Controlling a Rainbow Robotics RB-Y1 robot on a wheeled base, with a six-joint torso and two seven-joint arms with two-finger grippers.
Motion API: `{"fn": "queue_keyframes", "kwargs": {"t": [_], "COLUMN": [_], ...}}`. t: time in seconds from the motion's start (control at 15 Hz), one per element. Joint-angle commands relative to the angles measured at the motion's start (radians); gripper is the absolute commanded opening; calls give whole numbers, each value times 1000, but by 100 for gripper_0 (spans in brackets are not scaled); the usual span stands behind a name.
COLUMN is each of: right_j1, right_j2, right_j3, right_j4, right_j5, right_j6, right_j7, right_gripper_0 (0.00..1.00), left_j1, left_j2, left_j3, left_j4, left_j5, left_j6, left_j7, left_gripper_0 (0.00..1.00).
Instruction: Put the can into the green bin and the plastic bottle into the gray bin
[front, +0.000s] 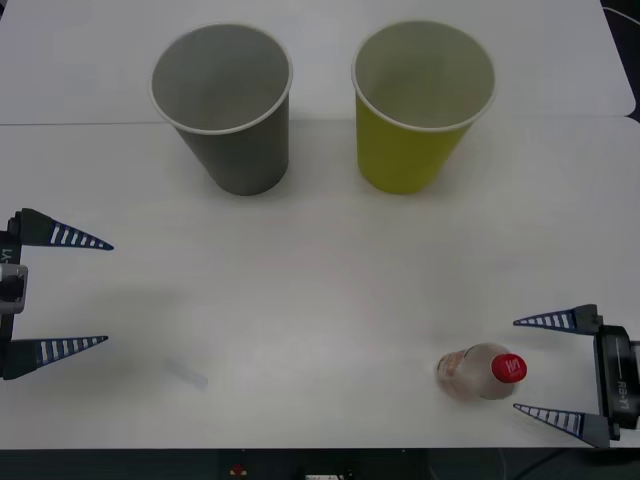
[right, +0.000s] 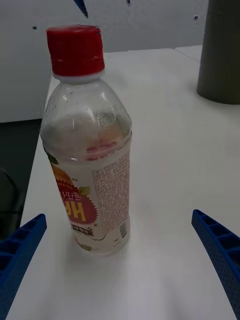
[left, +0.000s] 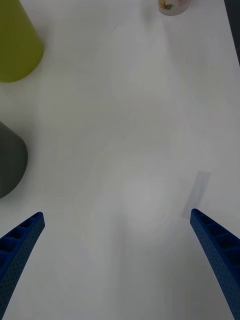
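Hovering low over the near right corner of the white desk (front: 320, 300), the right gripper (front: 548, 368) stands wide open and holds nothing, its two blue ribbed fingers (right: 20, 250) spread just short of the plastic bottle (front: 482, 372) without touching it. The bottle stands upright just in front of the fingertips, its red cap (right: 75, 49) screwed on and its red, orange and green fruit label (right: 85, 205) turned partly toward the wrist camera. At the opposite edge of the desk, the left gripper (front: 105, 293) also hangs wide open and empty over a bare stretch of surface, with a small clear strip of tape (left: 196, 194) lying flat on the desk ahead of one finger. Toward the far side stand the two bins, upright and side by side with a gap between them: the gray bin (front: 228, 110) on the robot's left and the green bin (front: 420, 110) on its right, both showing pale rims and pale insides. The bottle is well apart from both bins, on the same side as the green one.
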Motion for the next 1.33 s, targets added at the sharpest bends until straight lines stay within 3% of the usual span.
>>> {"fn": "queue_keyframes", "kwargs": {"t": [0.07, 0.4, 0.93, 1.0, 1.07, 1.13, 1.2, 1.33], "right_j1": [-45, -54, -57, -59, -59, -59, -59, -59], "right_j2": [56, 127, 183, 183, 183, 183, 185, 187], "right_j3": [46, 47, 63, 63, 63, 63, 63, 63], "right_j4": [71, 83, 85, 85, 85, 85, 85, 80], "right_j5": [-22, -22, -22, -22, -20, -19, -14, -14], "right_j6": [-29, -28, -12, -12, -12, -12, -12, -12], "right_j7": [8, -1, 7, 7, 7, 7, 7, 8], "right_gripper_0": [100, 100, 100, 95, 32, 8, 0, 0], "left_j1": [0, 0, 0, 0, 0, 0, 0, 0], "left_j2": [0, 0, 0, 0, 0, 0, 0, 0], "left_j3": [0, 0, 0, 0, 0, 0, 0, 0], "left_j4": [0, 0, 0, 0, 0, 0, 0, 0], "left_j5": [0, 0, 0, 0, 0, 0, 0, 0], "left_j6": [0, 0, 0, 0, 0, 0, 0, 0], "left_j7": [0, 0, 0, 0, 0, 0, 0, 0], "left_gripper_0": [100, 100, 100, 100, 100, 100, 100, 100]}}
